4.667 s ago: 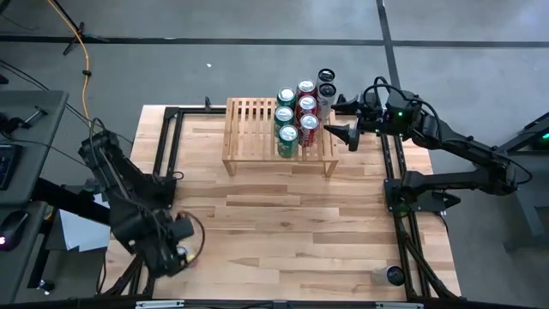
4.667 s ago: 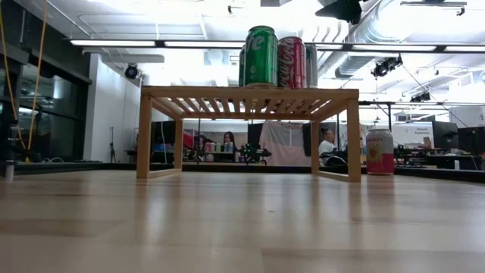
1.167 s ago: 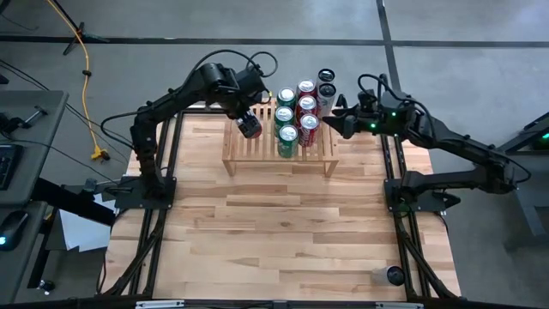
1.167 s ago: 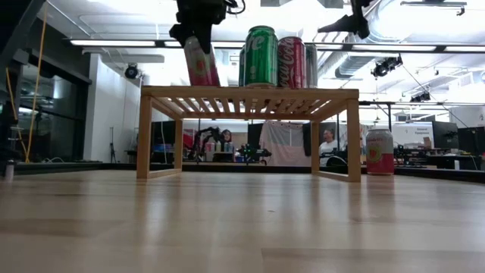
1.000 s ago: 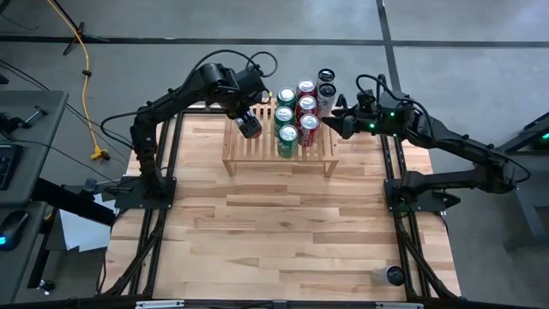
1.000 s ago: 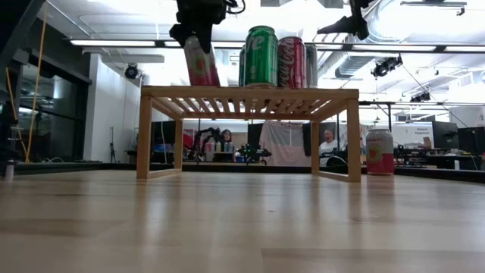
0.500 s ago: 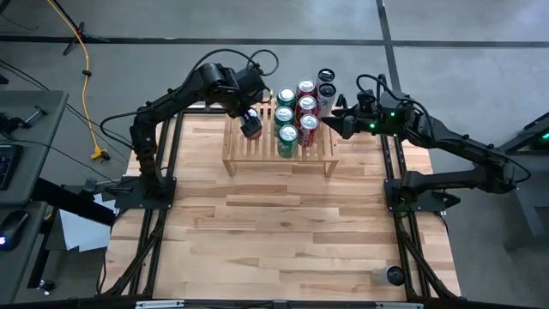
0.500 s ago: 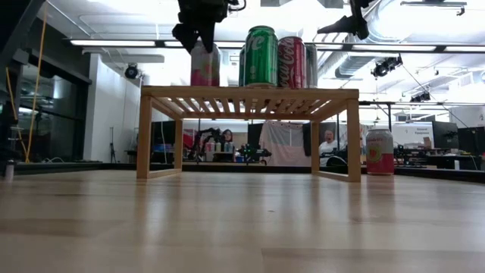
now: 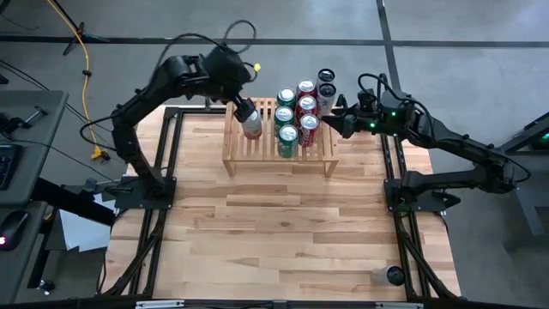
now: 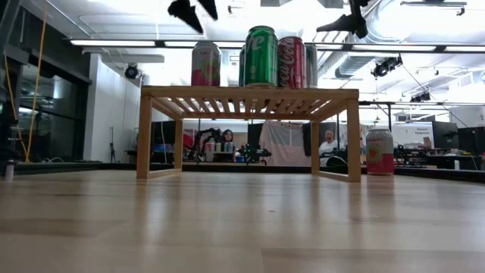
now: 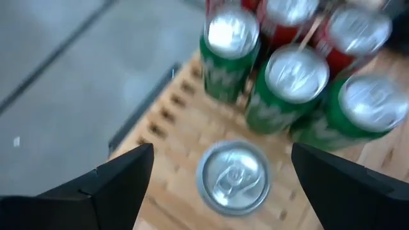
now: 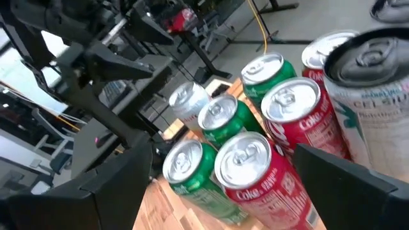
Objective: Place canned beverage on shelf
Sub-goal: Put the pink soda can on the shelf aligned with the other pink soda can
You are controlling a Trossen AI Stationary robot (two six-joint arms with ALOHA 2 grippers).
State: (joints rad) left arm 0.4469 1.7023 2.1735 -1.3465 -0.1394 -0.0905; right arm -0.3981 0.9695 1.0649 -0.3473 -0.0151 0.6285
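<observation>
A: Where is the pink can [image 9: 251, 127] being found, and how are the jaws standing?

B: It is standing upright on the shelf [image 9: 236, 146], just beside the green cans [image 9: 286, 137]. The left gripper [image 10: 194, 9] is being held above it with jaws wide and empty. The right gripper [image 9: 340, 123] is being held wide and empty near the shelf's right end.

A: What risk is being carried?

B: If a fingertip is being swung sideways during retreat, the can is likely being clipped and toppled against its neighbours.

Red can [image 12: 276, 177]: "Coke" script along side. Pale can [image 12: 374, 96]: partial "CEL". Others unreadable.
</observation>
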